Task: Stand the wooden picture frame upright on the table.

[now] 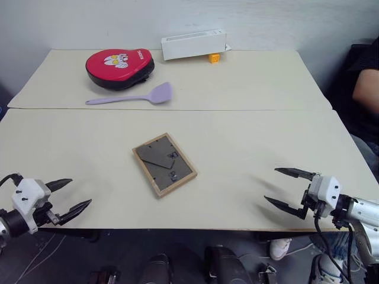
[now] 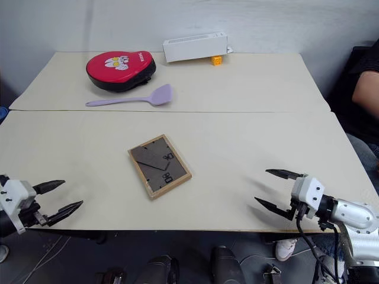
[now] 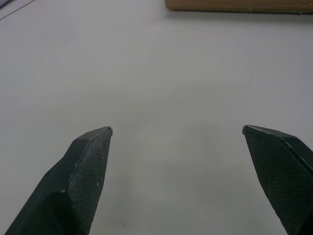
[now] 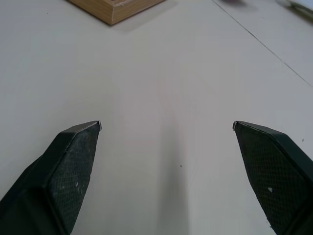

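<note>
At the near edge of the table (image 1: 249, 142), the left gripper (image 1: 78, 194) hangs low at the left corner with its two black fingers spread wide apart and nothing between them. The right gripper (image 1: 283, 189) hangs at the near right corner, its fingers also wide apart and empty. Both point in toward the middle of the table.

Between them, well apart from each, lies the wooden picture frame (image 1: 164, 164). It is flat on the table with its dark back facing up, so the fold-out stand and small clips show. It is turned at a slant, not square to the table edge. In the left wrist view a strip of its light wood side (image 3: 234, 5) shows past the fingertips (image 3: 93, 152), with bare table in between.

Farther back, across the seam line, a purple spatula (image 1: 133, 97) lies flat. Behind it sits a red and black pad (image 1: 119, 67). A white oblong box (image 1: 193, 44) stands along the far edge, with a small yellow block (image 1: 214, 57) just beside it. A person's arm (image 1: 367, 89) shows at the right side.
</note>
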Motion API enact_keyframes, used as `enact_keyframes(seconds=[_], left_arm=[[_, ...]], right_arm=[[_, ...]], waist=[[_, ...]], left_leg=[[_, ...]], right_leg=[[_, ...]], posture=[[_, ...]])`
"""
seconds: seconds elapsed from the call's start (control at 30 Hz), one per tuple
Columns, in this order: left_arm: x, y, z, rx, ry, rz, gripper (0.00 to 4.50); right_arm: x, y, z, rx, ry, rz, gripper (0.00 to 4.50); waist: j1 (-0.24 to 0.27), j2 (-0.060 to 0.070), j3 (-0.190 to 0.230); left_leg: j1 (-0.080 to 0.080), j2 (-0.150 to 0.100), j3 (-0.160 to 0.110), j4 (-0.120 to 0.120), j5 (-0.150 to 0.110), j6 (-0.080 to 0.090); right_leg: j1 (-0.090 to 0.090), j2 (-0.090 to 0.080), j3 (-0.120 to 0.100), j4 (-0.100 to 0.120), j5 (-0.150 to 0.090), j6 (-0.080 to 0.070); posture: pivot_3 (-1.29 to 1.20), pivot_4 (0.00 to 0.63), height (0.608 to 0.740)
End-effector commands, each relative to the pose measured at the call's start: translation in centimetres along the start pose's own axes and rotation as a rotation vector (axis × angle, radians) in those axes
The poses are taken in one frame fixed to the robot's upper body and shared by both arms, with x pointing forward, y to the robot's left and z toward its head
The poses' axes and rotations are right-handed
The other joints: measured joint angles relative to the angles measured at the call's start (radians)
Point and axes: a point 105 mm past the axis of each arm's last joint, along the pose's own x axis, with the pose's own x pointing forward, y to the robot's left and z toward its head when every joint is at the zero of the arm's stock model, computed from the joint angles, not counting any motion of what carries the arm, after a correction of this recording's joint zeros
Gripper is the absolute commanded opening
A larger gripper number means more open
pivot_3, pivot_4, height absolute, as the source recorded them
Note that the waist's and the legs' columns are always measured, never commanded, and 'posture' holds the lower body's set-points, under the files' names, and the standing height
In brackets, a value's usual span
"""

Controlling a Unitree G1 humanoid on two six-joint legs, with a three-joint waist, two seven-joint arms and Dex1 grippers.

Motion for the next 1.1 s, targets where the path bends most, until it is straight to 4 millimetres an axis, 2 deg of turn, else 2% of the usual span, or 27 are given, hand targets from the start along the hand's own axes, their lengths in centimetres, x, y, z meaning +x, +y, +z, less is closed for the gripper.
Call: enact_keyframes(seconds=[0.03, 0.13, 0.2, 0.27, 0.3, 0.37, 0.5, 0.67, 0.73, 0.93, 1.0, 1.1], left_arm=[[-0.3, 0.5, 1.4, 0.058, -0.027, 0.031, 4.5], [0.1, 0.4, 2.0, 0.014, -0.046, 0.033, 4.5], [0.6, -0.7, 2.2, -0.002, -0.013, -0.026, 4.5], [1.7, -1.2, 2.3, -0.021, 0.023, -0.025, 4.5], [2.3, -0.7, 2.4, -0.063, 0.033, 0.03, 4.08], [3.7, -0.4, 3.0, -0.158, 0.015, 0.118, 3.58], [6.8, -3.1, 3.2, -0.158, 0.047, 0.071, 2.34], [9.9, -5.4, 4.1, -0.22, 0.004, 0.04, 0.69], [10.6, -6.3, 4.5, -0.241, -0.017, 0.014, 0.02], [12.9, -8.7, 5.2, -0.218, -0.022, -0.072, 0.02], [14.1, -9.4, 5.2, -0.215, -0.006, -0.107, 0.02], [14.8, -9.5, 5.7, -0.243, -0.015, -0.12, 0.02]], right_arm=[[0.1, -0.4, 0.3, -0.031, -0.015, -0.003, 4.46], [1.2, -0.8, 0.7, -0.006, -0.051, -0.013, 4.46], [3.3, -1.0, 2.1, -0.011, -0.1, 0.02, 4.46], [5.7, -1.1, 3.2, 0.011, -0.128, 0.055, 4.08], [6.8, -1.2, 3.6, 0.016, -0.133, 0.068, 3.81], [9.1, -1.3, 4.2, -0.006, -0.147, 0.078, 3.16], [13.2, -1.2, 4.5, -0.061, -0.132, 0.112, 1.78], [16.5, -1.5, 4.1, -0.124, -0.111, 0.119, 0.01], [17.5, -1.5, 4.2, -0.146, -0.113, 0.119, 0.0], [18.9, 0.0, 4.9, -0.117, -0.144, 0.18, 0.0], [18.5, 1.7, 5.4, -0.104, -0.159, 0.251, 0.0], [17.7, 3.1, 5.8, -0.079, -0.153, 0.304, 0.0]], waist=[[0.001, 0.0, 0.0], [0.001, 0.0, 0.0], [-0.001, 0.0, 0.0], [-0.007, 0.0, 0.0], [-0.007, 0.001, 0.0], [-0.002, 0.001, 0.0], [0.0, 0.001, 0.0], [0.001, 0.0, 0.0], [-0.001, 0.0, 0.0], [-0.001, 0.0, 0.0], [0.005, 0.0, 0.0], [0.012, 0.0, 0.0]], left_leg=[[0.0, 0.0, 0.0, 0.0, 0.0, 0.0], [0.0, 0.0, 0.0, 0.0, 0.0, 0.0], [0.0, 0.0, 0.0, 0.0, 0.0, 0.0], [0.0, 0.0, 0.0, 0.001, 0.0, 0.0], [0.0, 0.0, 0.0, 0.001, 0.0, -0.001], [0.0, 0.0, 0.0, 0.001, 0.001, -0.001], [-0.001, -0.001, 0.0, 0.002, 0.004, -0.007], [-0.003, -0.002, 0.0, 0.005, 0.003, -0.006], [-0.003, -0.002, 0.0, 0.005, 0.003, -0.006], [-0.002, -0.001, 0.0, 0.005, 0.004, -0.007], [-0.002, -0.001, 0.0, 0.005, 0.004, -0.007], [-0.002, -0.002, -0.001, 0.006, 0.004, -0.007]], right_leg=[[0.0, 0.0, 0.0, 0.0, 0.0, 0.0], [0.0, 0.0, 0.0, 0.0, 0.0, 0.0], [0.0, 0.0, 0.0, 0.001, 0.0, 0.0], [0.0, 0.0, 0.0, 0.002, 0.0, 0.0], [0.0, 0.0, 0.0, 0.003, 0.0, 0.0], [-0.001, 0.0, 0.0, 0.004, 0.0, 0.0], [-0.002, 0.0, 0.0, 0.005, 0.0, 0.0], [-0.002, 0.0, 0.0, 0.005, 0.001, 0.001], [-0.002, 0.0, -0.001, 0.005, 0.001, 0.001], [-0.002, 0.001, -0.001, 0.005, 0.001, 0.001], [-0.002, 0.001, -0.001, 0.005, 0.001, 0.001], [-0.001, 0.0, -0.002, 0.005, 0.001, 0.001]], posture=[[0.0, 0.15, 0.74], [0.0, 0.15, 0.74], [0.0, 0.15, 0.74], [0.0, 0.15, 0.74], [0.0, 0.15, 0.74], [0.0, 0.15, 0.74], [0.0, 0.15, 0.74], [0.0, 0.15, 0.74], [0.0, 0.15, 0.74], [0.0, 0.15, 0.74], [0.0, 0.15, 0.74], [0.0, 0.15, 0.74]])
